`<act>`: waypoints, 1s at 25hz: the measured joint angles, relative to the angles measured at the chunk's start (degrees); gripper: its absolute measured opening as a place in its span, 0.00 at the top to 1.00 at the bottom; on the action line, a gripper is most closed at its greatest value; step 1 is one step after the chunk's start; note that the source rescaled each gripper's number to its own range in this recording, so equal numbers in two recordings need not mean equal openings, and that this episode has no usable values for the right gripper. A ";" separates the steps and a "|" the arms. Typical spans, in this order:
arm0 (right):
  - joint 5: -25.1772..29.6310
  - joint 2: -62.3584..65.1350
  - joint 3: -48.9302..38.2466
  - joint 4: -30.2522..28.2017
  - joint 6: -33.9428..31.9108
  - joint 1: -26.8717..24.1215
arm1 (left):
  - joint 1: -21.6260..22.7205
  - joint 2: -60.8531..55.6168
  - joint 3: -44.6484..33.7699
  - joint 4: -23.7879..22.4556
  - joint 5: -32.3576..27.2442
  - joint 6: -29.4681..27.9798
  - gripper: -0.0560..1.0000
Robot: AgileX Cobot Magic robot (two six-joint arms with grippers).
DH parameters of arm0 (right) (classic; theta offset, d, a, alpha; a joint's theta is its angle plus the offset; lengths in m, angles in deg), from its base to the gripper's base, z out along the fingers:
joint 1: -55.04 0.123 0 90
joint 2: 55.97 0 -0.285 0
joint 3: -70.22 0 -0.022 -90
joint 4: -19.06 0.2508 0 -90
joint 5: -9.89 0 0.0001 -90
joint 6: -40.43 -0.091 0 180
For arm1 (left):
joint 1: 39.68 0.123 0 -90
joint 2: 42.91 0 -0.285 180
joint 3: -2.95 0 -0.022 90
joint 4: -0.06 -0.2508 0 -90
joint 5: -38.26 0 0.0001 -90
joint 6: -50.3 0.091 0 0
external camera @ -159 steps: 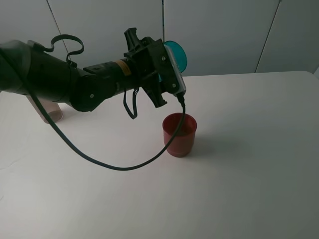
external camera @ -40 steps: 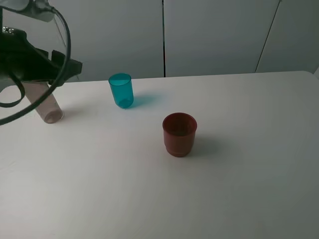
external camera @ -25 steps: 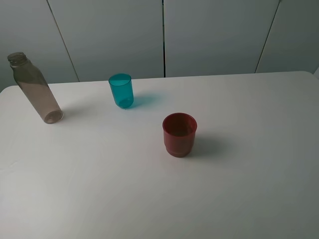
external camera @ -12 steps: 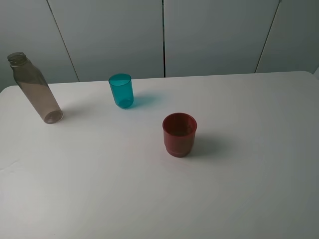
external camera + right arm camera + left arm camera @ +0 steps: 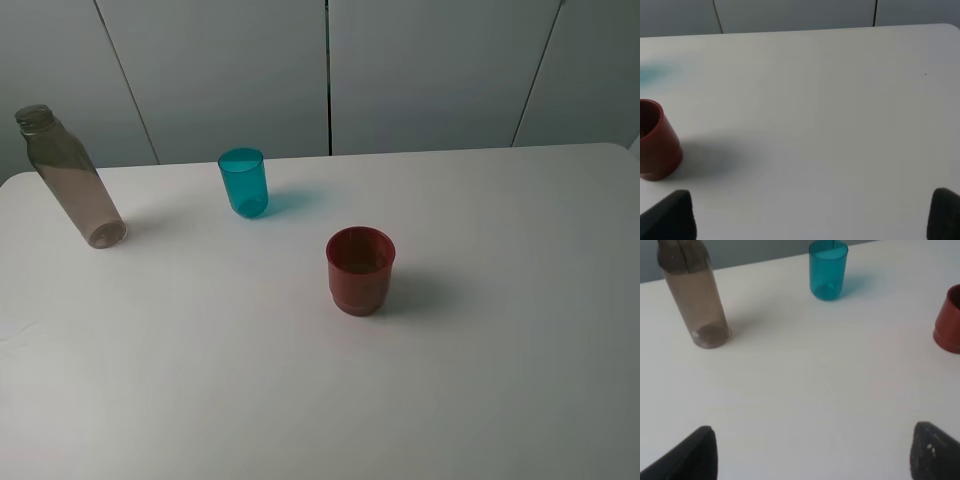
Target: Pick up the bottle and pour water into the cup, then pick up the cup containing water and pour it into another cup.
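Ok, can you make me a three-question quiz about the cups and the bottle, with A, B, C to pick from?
1. Which thing stands nearest the back wall in the high view?
A. red cup
B. teal cup
C. bottle

2. How many cups are on the table?
A. one
B. two
C. three

3. How is the bottle?
A. standing, no cap
B. lying down
C. held up in the air

Answers:
1 B, the teal cup sits farthest back.
2 B, teal plus the red cup.
3 A, the bottle stands on the table, neck open.
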 joint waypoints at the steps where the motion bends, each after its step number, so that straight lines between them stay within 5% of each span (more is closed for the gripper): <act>1: 0.00 0.00 0.00 0.00 0.00 0.00 | 0.00 -0.03 -1.06 0.20 0.92 0.00 0.06; 14: 0.00 0.00 0.00 0.21 0.33 0.00 | 0.29 -0.29 -3.47 0.92 2.79 1.24 0.06; 25: 0.00 0.00 0.00 0.21 0.00 0.00 | 20.33 -0.29 -3.47 0.92 2.79 1.58 0.06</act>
